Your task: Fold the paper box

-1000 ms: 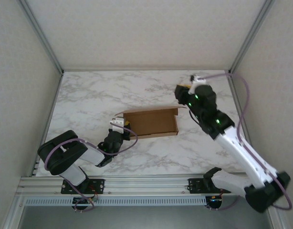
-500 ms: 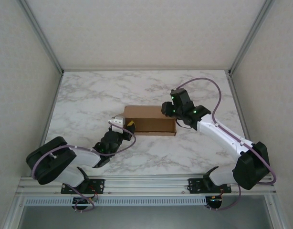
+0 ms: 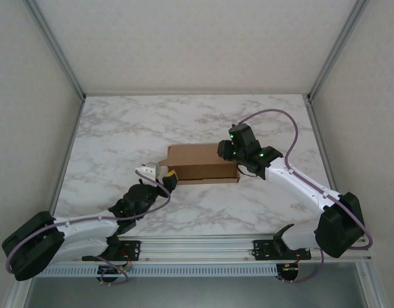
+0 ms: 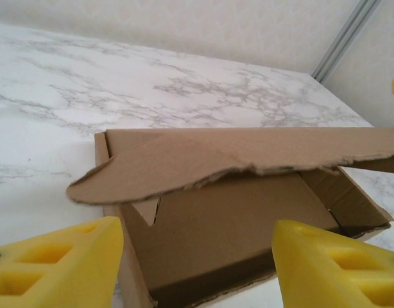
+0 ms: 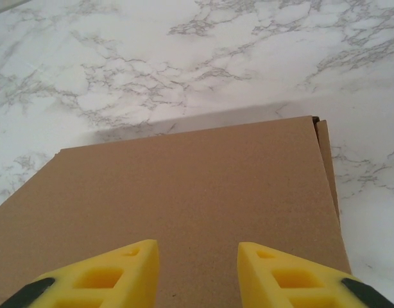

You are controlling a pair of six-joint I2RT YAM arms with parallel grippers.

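Observation:
The paper box (image 3: 198, 162) is plain brown cardboard lying in the middle of the table, its lid folded partly down over the tray. My right gripper (image 3: 224, 151) rests over the lid's right end. In the right wrist view its yellow fingers (image 5: 123, 269) stand apart just above the lid (image 5: 184, 173), with nothing between them (image 5: 198, 247). My left gripper (image 3: 160, 174) is open at the box's near left corner. From the left wrist the lid's front flap (image 4: 184, 167) hangs a little above the tray's open inside (image 4: 235, 218), beyond the wide-spread fingers (image 4: 197, 247).
The white marble table (image 3: 120, 128) is walled on three sides, with metal frame posts (image 3: 62, 58) at the back corners. An aluminium rail (image 3: 197, 247) carrying the arm bases runs along the near edge. A purple cable (image 3: 274, 119) arches over the right arm.
The lid went from standing open to leaning partly down over the tray. My right gripper came from the back right onto the lid. My left gripper opened and drew back slightly.

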